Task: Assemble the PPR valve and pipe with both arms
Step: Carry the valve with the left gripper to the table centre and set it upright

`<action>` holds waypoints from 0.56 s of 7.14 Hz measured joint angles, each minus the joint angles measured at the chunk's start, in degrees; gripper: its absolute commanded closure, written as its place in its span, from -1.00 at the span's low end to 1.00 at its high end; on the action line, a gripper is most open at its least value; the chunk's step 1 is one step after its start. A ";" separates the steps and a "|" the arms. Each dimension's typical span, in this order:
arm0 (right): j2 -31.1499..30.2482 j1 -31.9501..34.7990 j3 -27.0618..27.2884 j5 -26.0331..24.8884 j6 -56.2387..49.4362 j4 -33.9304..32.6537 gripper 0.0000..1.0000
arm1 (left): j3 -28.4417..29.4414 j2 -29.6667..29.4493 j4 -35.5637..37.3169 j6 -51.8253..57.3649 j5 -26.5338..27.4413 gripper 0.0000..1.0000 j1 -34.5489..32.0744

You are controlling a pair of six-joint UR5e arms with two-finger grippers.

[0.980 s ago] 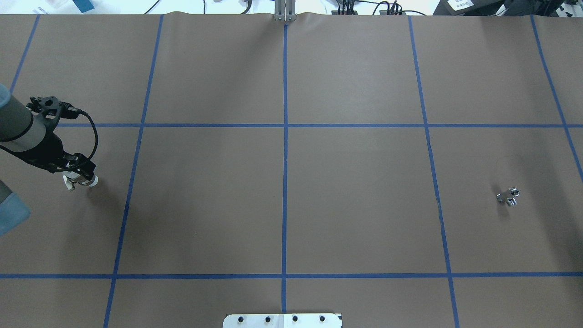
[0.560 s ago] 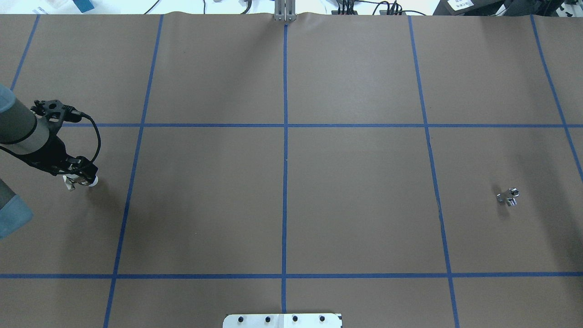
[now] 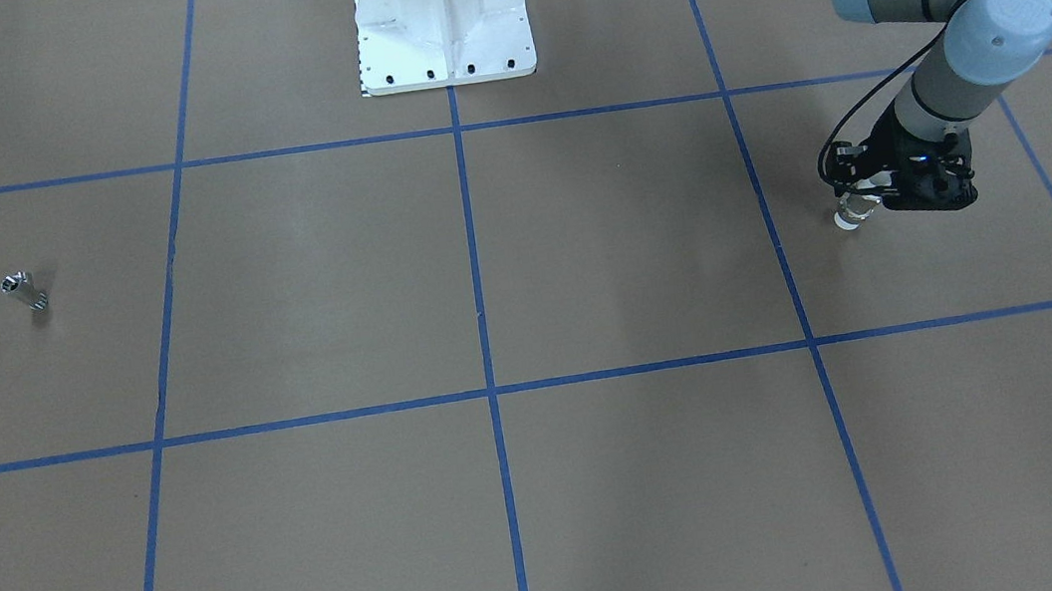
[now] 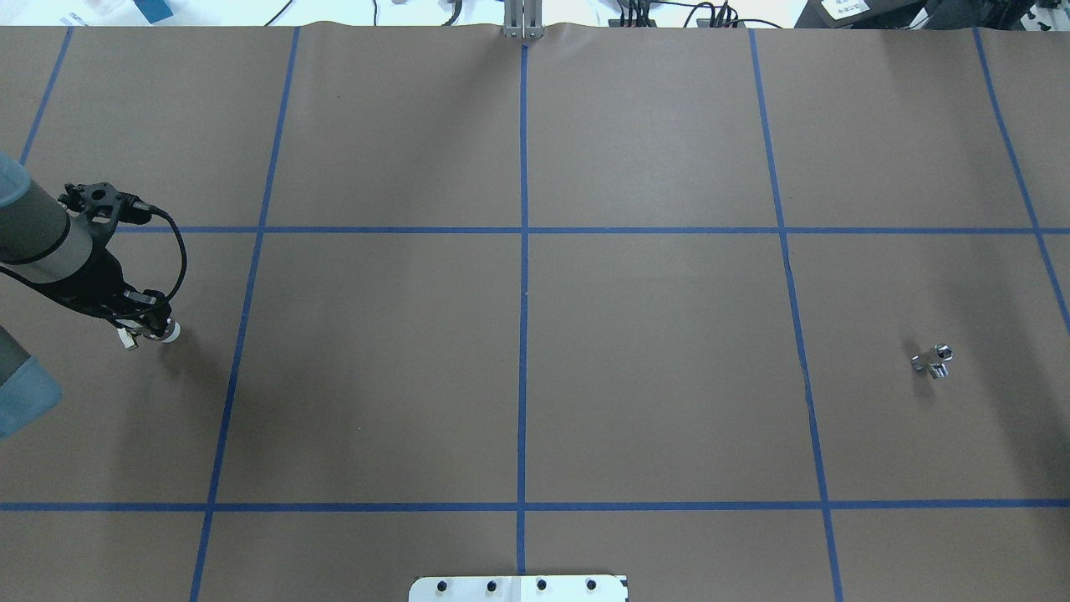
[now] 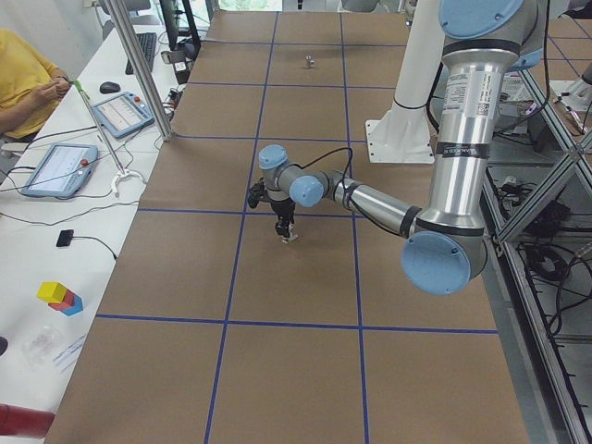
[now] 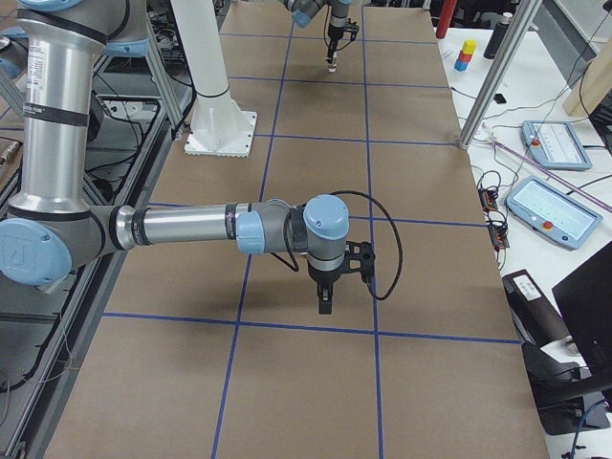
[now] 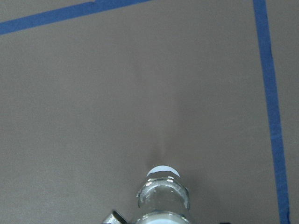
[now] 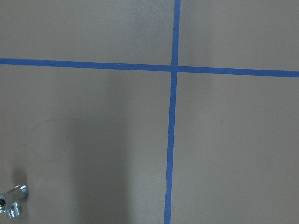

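The jaws of our left gripper (image 4: 149,326) are closing on the PPR valve (image 7: 162,198) on the desk (image 4: 535,376); of the right gripper (image 6: 325,304) we cannot tell; the pipe (image 4: 934,361) lies well apart.

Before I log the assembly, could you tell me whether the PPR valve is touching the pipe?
Apart. The overhead view shows the PPR valve at the far left and the pipe at the far right, well separated.
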 measured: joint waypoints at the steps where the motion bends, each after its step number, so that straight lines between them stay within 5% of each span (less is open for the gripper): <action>1: 0.00 0.00 0.04 0.04 0.04 0.00 -1.00 | -0.35 0.04 0.06 0.08 -0.05 1.00 -0.06; 4: 0.00 0.00 0.13 0.14 0.03 0.00 -1.00 | -3.75 -0.49 0.93 -0.95 -2.53 1.00 -0.11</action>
